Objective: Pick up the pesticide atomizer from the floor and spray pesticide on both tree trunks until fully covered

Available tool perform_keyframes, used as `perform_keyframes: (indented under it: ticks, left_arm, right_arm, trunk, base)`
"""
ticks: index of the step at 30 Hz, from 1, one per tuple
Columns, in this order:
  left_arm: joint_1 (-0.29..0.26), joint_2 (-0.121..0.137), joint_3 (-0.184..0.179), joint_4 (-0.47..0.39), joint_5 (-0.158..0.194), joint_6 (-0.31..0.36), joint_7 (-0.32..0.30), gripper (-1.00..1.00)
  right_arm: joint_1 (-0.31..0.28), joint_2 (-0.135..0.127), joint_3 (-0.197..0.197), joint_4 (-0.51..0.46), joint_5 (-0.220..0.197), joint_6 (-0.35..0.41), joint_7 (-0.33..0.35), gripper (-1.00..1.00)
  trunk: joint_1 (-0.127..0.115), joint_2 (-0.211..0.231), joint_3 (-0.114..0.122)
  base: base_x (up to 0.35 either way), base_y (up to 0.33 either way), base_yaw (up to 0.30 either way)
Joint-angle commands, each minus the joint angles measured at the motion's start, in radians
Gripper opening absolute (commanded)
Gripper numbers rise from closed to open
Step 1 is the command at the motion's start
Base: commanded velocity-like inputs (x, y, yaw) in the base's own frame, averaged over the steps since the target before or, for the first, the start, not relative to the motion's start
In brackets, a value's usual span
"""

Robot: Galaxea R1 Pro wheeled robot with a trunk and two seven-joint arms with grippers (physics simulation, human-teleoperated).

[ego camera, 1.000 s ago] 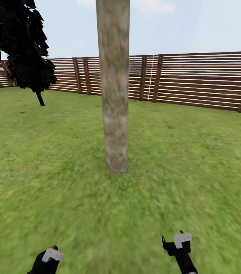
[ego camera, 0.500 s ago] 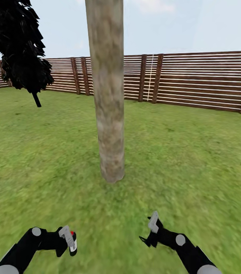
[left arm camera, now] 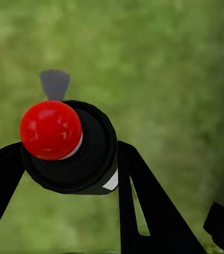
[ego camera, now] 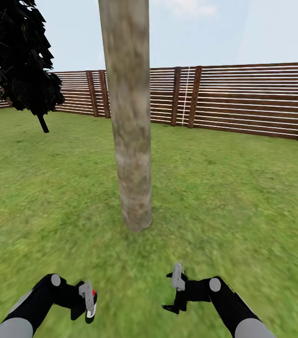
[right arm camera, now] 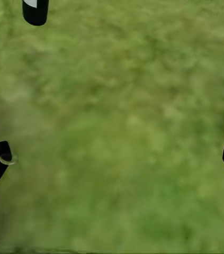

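Near left, the left hand (ego camera: 87, 300) is clenched round the sprayer (left arm camera: 69, 145), a black bottle w/ a red cap, fingers either side of its body in the left wrist view; in the head view it sits low over the grass (ego camera: 243, 197), held roughly upright. Near right, the right hand (ego camera: 175, 293) is released, fingers wide apart w/ nothing but lawn between them in the right wrist view. Straight ahead, a bit left of centre, stands the tree trunk (ego camera: 129, 141), thick, mottled grey-tan, bare low down. Step in hand looks like bringing the two hands together, the open right hand nearing the sprayer held in the left; can't tell which way the nozzle faces now, so check aim first. Far back: brown slat fence (ego camera: 243, 98), dark conifer (ego camera: 22, 56) far left.
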Motion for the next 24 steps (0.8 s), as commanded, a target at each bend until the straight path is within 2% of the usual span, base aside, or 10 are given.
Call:
perform_keyframes:
  ticks: [1, 2, 6, 8, 10, 11, 14, 18, 24]
  left_arm:
    - [0.000, 0.000, -0.013, 0.002, 0.000, 0.002, -0.002, -1.00]
    - [0.000, 0.000, -0.020, 0.004, 0.001, 0.002, -0.003, -1.00]
    - [-0.001, -0.003, -0.028, 0.006, 0.000, 0.000, -0.003, -1.00]
    - [-0.001, -0.022, -0.044, 0.006, -0.002, 0.001, -0.003, -1.00]
    - [-0.002, -0.032, -0.081, 0.006, -0.001, 0.004, -0.003, -1.00]
    - [-0.002, -0.047, -0.099, 0.006, -0.002, 0.005, -0.002, -1.00]
    - [-0.002, -0.080, -0.111, 0.002, -0.011, 0.005, -0.002, -1.00]
    - [-0.002, -0.108, -0.138, -0.003, -0.041, 0.007, 0.001, -1.00]
    - [-0.002, -0.138, -0.143, -0.006, -0.044, 0.005, 0.003, -1.00]
  right_arm:
    - [0.000, 0.001, 0.032, -0.002, -0.002, 0.001, 0.007, 1.00]
    - [0.000, 0.005, 0.053, -0.003, -0.003, 0.001, 0.010, -1.00]
    - [0.000, 0.028, 0.068, -0.005, -0.002, 0.001, 0.014, -1.00]
    - [0.000, 0.041, 0.069, -0.006, -0.002, 0.001, 0.015, -1.00]
    - [0.000, 0.066, 0.070, -0.010, 0.000, 0.001, 0.015, -1.00]
    - [0.000, 0.080, 0.070, -0.018, 0.000, 0.001, 0.016, -1.00]
    - [0.000, 0.096, 0.071, -0.026, 0.000, 0.001, 0.017, -1.00]
    - [0.000, 0.111, 0.072, -0.026, 0.000, 0.001, 0.017, -1.00]
    - [0.000, 0.120, 0.072, -0.026, 0.000, 0.000, 0.022, -1.00]
  trunk:
    - [0.000, 0.000, 0.000]
    - [0.000, 0.000, 0.000]
    - [0.000, 0.000, 0.000]
    - [0.000, 0.000, 0.000]
    - [0.000, 0.000, 0.000]
    - [0.000, 0.000, 0.000]
    - [0.000, 0.000, 0.000]
    - [0.000, 0.000, 0.000]
    - [0.000, 0.000, 0.000]
  base:
    - [0.000, 0.000, 0.000]
    - [0.000, 0.000, 0.000]
    - [0.000, 0.000, 0.000]
    - [0.000, 0.000, 0.000]
    - [0.000, 0.000, 0.000]
    - [0.000, 0.000, 0.000]
    - [0.000, 0.000, 0.000]
    - [0.000, 0.000, 0.000]
    - [0.000, 0.000, 0.000]
